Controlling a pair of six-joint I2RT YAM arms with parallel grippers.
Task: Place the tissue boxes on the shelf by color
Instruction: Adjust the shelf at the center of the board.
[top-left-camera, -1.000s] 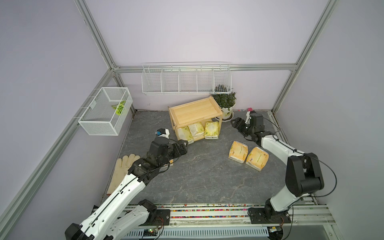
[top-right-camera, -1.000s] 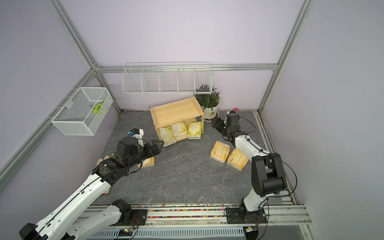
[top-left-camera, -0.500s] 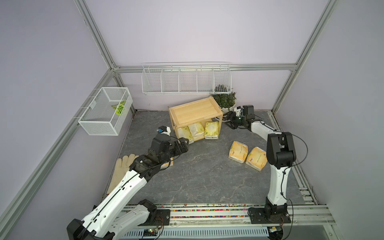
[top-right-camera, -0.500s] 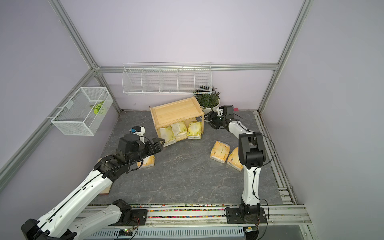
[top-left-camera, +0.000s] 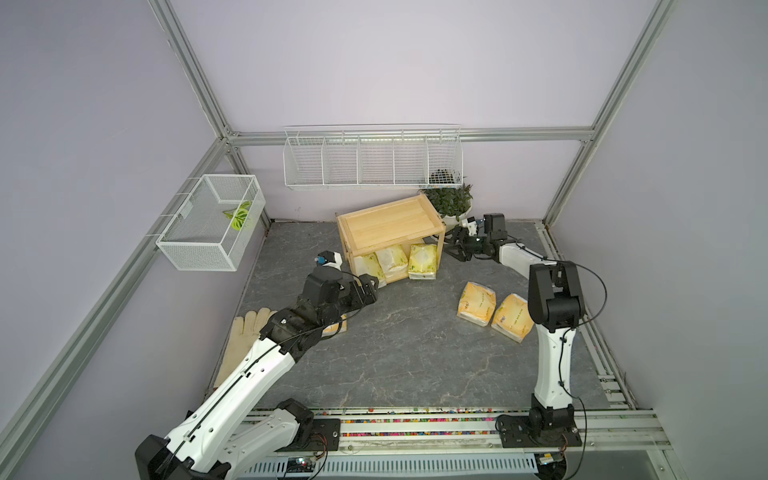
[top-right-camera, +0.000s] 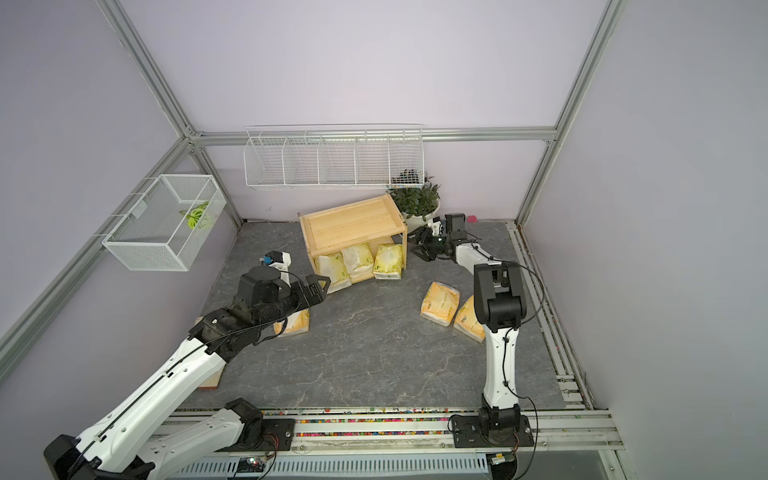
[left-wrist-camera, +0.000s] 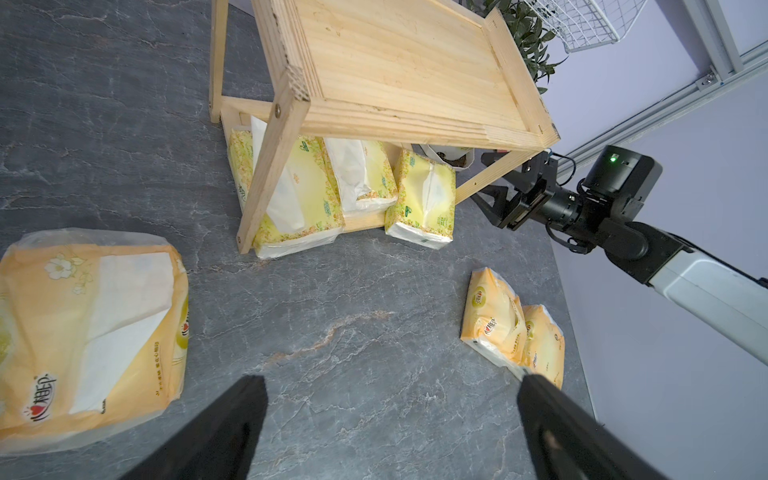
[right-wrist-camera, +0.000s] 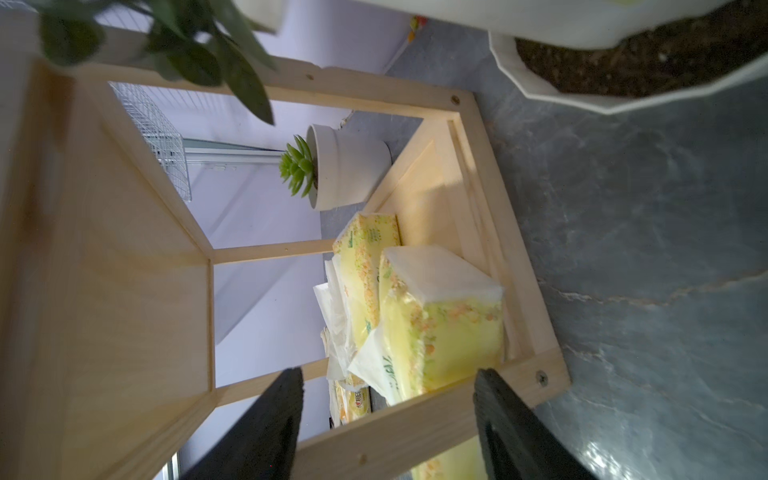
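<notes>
So, abt half done, I think. The shelf (top-left-camera: 390, 222) had 3 lemon-yellow packs (top-left-camera: 391, 258) in a row on its bottom level, some poking out at the front. Its top tray was bare. The 3 orange packs (top-left-camera: 476, 304) lay on the floor (top-left-camera: 407, 353): 2 touching near the right arm, the third pack (top-right-camera: 296, 324) under the left arm. The left gripper (left-wrist-camera: 390, 380) hung over the floor, jaws wide, holding nothing. The right gripper (right-wrist-camera: 389, 370) was at the shelf's end, jaws apart, empty too. Left to do: orange ones up top, prob.
</notes>
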